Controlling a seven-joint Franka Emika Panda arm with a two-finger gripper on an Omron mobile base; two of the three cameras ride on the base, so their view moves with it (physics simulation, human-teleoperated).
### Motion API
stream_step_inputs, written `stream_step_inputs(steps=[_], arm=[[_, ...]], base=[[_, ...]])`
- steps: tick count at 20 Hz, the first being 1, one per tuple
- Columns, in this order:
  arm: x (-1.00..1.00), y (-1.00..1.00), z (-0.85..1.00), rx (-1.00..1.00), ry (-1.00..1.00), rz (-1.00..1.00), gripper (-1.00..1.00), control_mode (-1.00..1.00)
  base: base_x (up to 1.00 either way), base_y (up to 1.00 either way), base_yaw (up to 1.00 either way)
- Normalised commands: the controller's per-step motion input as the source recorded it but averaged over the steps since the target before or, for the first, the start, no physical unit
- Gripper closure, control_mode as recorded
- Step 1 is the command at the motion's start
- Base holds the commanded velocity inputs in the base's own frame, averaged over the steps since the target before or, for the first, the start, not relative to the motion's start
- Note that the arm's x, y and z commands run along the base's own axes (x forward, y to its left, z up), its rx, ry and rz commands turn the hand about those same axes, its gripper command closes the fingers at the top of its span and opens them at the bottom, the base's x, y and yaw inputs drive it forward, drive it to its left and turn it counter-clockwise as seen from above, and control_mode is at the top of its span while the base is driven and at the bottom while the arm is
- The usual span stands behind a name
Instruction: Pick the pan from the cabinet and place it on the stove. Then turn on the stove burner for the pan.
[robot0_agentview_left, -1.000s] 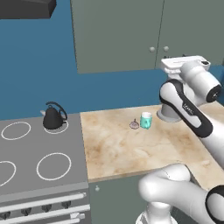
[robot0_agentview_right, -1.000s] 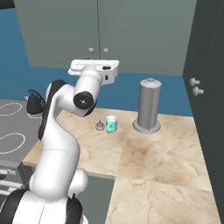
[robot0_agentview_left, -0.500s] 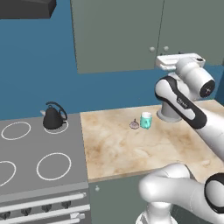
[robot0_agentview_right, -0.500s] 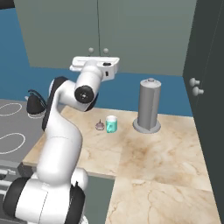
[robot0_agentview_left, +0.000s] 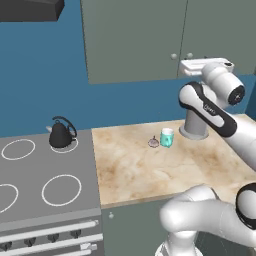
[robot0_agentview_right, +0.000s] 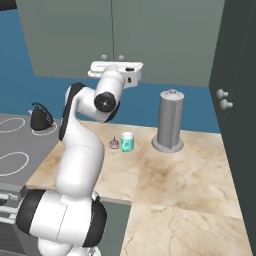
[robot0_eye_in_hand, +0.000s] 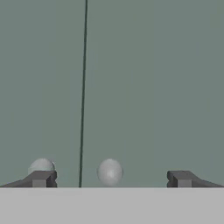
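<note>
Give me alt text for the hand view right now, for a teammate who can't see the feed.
The hand, open with its two dark fingertips wide apart, faces the closed grey-green cabinet doors up close. A round knob sits between the fingertips, just right of the dark seam between the doors; a second knob shows behind the left fingertip.

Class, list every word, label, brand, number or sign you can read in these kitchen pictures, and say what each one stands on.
No text can be read anywhere.
Small white mark on the arm's dark joint band: too small and blurred to read.
The cabinet, stove, kettle, teal cup and grey canister carry no lettering; the stove's white rings are plain circles.
</note>
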Motion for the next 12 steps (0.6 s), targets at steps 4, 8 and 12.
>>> stream_step_inputs(steps=[4,8,12], arm=[[0.31,0.00,-0.01,0.00,0.00,0.01,-1.00,-1.00],[0.29,0.00,-0.03,0.00,0.00,0.00,-1.00,-1.00],[0.24,0.00,0.00,0.00,0.00,0.00,-1.00,-1.00]], base=[[0.00,0.00,0.00],[0.00,0.00,0.00],[0.00,0.00,0.00]])
